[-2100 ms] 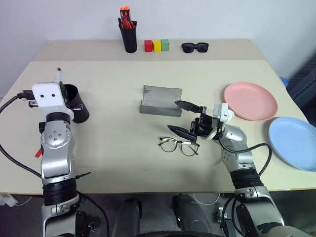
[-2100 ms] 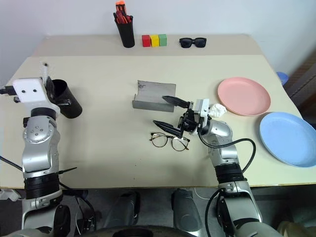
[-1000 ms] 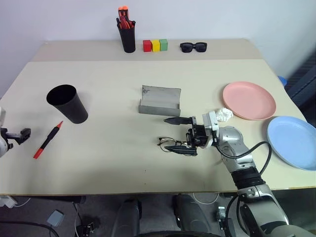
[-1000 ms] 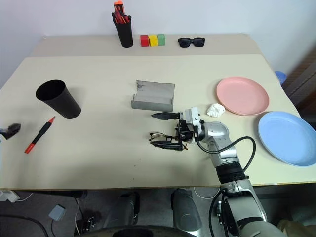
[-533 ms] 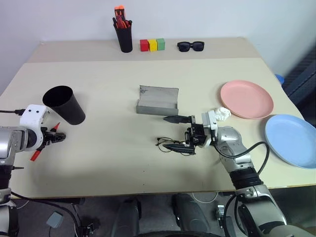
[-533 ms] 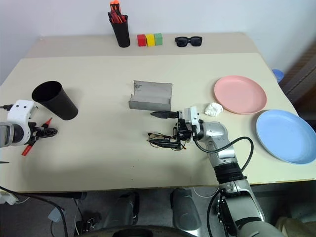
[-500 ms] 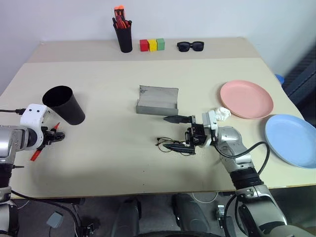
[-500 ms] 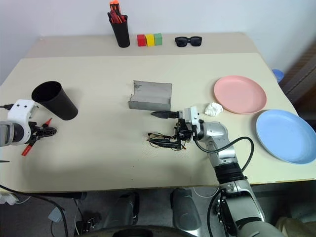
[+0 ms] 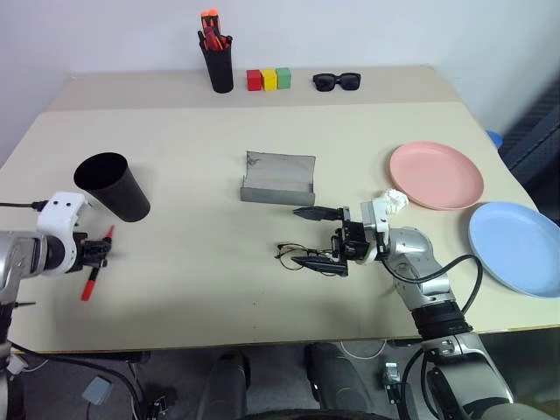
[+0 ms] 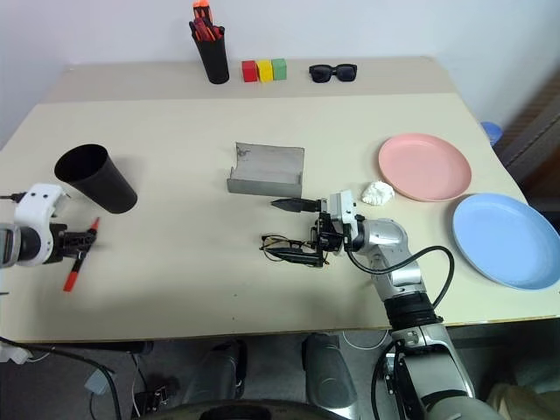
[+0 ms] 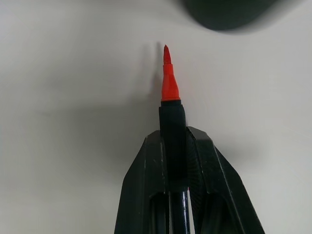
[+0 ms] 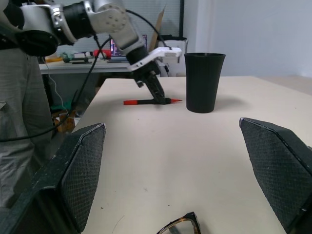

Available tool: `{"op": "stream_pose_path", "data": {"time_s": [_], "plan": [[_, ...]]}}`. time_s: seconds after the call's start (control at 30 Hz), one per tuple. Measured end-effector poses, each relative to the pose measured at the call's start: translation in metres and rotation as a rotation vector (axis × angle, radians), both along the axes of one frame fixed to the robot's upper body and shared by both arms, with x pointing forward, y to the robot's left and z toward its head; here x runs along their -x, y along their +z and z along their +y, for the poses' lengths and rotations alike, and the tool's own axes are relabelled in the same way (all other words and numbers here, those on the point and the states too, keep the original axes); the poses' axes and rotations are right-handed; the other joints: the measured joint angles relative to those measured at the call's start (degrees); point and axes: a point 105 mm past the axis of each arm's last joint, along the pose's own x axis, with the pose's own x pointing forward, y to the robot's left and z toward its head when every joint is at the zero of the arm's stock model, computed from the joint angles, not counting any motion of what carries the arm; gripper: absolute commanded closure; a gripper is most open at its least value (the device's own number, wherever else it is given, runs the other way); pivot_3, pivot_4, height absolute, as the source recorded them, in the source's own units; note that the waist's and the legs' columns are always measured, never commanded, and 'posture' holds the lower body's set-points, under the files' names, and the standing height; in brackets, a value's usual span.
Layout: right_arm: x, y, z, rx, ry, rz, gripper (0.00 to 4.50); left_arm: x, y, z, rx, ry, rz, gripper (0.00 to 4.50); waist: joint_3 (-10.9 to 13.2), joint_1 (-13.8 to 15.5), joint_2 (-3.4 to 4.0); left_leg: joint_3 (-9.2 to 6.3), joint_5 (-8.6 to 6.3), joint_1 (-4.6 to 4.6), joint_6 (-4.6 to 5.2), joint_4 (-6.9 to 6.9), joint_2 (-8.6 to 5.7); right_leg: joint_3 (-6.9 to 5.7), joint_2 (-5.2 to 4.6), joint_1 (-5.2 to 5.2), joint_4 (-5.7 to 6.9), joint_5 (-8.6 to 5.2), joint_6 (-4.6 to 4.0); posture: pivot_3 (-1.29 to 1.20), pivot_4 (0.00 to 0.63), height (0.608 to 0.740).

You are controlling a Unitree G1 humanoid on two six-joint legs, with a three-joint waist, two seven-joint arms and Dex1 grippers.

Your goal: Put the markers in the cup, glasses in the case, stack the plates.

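**Left hand clamped on the red-tipped marker, cup just beyond it**

My left gripper [image 11: 173, 161] has its two fingers closed on the black barrel of the red-tipped marker [image 11: 171, 122], gripping it behind the red tip. In the left wrist view the marker runs straight out between the fingers, tip forward, though its long axis lies across the hand. The right wrist view shows it lying about level, low over the table [image 9: 201, 262] or resting on it; I cannot tell which.

The governing relation: the cup [image 9: 112, 185] stands upright just beyond and a little inboard of this hand, with its open mouth above the marker's present level. In my judgement the marker must be raised and tipped toward upright before it can clear the rim.

My right gripper [image 9: 317, 236] stands wide open well above the glasses [image 9: 308, 259], which lie on the table below its fingers, without a grip on them. The case [image 9: 278, 179] lies open just past them, its long axis across my front. The pink plate [image 9: 436, 175] and blue plate [image 9: 516, 248] sit unstacked, side by side at my right.
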Motion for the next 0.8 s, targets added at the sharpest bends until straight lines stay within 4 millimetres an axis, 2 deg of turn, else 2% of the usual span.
{"op": "stream_pose_path", "data": {"time_s": [0.17, 0.27, 0.33, 0.37, 0.43, 0.5, 0.6, 0.7, 0.8], "plan": [[-0.002, 0.0, -0.001, 0.001, -0.007, -0.001, 0.0, 0.037, -0.004, -0.049, 0.106, -0.241, 0.058, 4.48, 0.0, 0.2, 0.0, 0.01, 0.0, 0.03, -0.01, 0.04, 0.0, 0.0, -0.01, 0.05, -0.01, -0.01, -0.02, 0.0, 0.15, 0.74], [-0.004, 0.002, 0.0, -0.001, -0.007, -0.011, 0.0, 0.041, 0.003, -0.068, 0.117, -0.34, 0.034, 4.48, 0.0, 0.2, -0.01, 0.0, 0.01, 0.05, -0.02, 0.08, 0.0, 0.0, -0.01, 0.07, -0.02, -0.01, -0.02, 0.0, 0.15, 0.74], [-0.005, 0.002, -0.001, -0.002, -0.01, -0.015, 0.0, 0.035, 0.009, -0.071, 0.099, -0.357, -0.011, 4.48, 0.0, 0.1, 0.0, 0.01, 0.01, 0.05, -0.02, 0.08, 0.0, 0.0, 0.0, 0.07, -0.03, -0.01, -0.02, 0.0, 0.15, 0.74], [-0.006, 0.002, -0.003, -0.004, -0.02, -0.01, 0.0, 0.02, 0.018, -0.075, 0.076, -0.358, -0.131, 4.48, 0.0, 0.3, 0.07, 0.0, 0.01, 0.06, -0.02, 0.1, -0.01, 0.0, -0.01, 0.13, -0.07, 0.0, -0.02, 0.0, 0.15, 0.74], [-0.008, 0.002, -0.002, -0.01, -0.028, -0.01, 0.0, -0.016, 0.051, -0.09, 0.043, -0.334, -0.474, 4.48, 0.1, 1.3, -0.03, -0.02, 0.06, 0.04, -0.1, 0.16, 0.0, -0.02, 0.02, 0.15, -0.1, 0.02, -0.03, 0.0, 0.15, 0.74], [-0.009, 0.005, 0.0, -0.019, -0.028, -0.023, 0.0, -0.035, 0.082, -0.098, 0.001, -0.292, -0.707, 4.48, 0.1, 1.5, -0.17, 0.01, 0.09, 0.03, -0.16, 0.14, 0.0, 0.0, -0.03, 0.16, -0.17, 0.07, -0.04, 0.0, 0.15, 0.74], [-0.01, 0.004, -0.001, -0.02, -0.037, -0.023, 0.0, -0.049, 0.124, -0.105, -0.019, -0.208, -0.942, 4.48, 0.1, 1.5, -0.17, 0.03, 0.09, 0.02, -0.16, 0.12, -0.03, -0.01, -0.05, 0.16, -0.19, 0.1, 0.01, 0.0, 0.15, 0.74], [-0.011, 0.004, -0.001, -0.02, -0.042, -0.022, 0.0, -0.054, 0.157, -0.113, -0.013, -0.166, -1.081, 4.48, 0.1, 1.4, -0.17, 0.02, 0.09, 0.02, -0.16, 0.12, -0.03, -0.01, -0.04, 0.15, -0.16, 0.1, 0.02, 0.0, 0.15, 0.74], [-0.012, 0.003, -0.002, -0.02, -0.047, -0.015, 0.0, -0.055, 0.177, -0.116, -0.015, -0.135, -1.161, 4.48, 0.1, 1.3, -0.17, 0.02, 0.09, 0.04, -0.16, 0.12, -0.02, 0.0, -0.02, 0.16, -0.15, 0.1, 0.02, 0.0, 0.15, 0.74]]}}
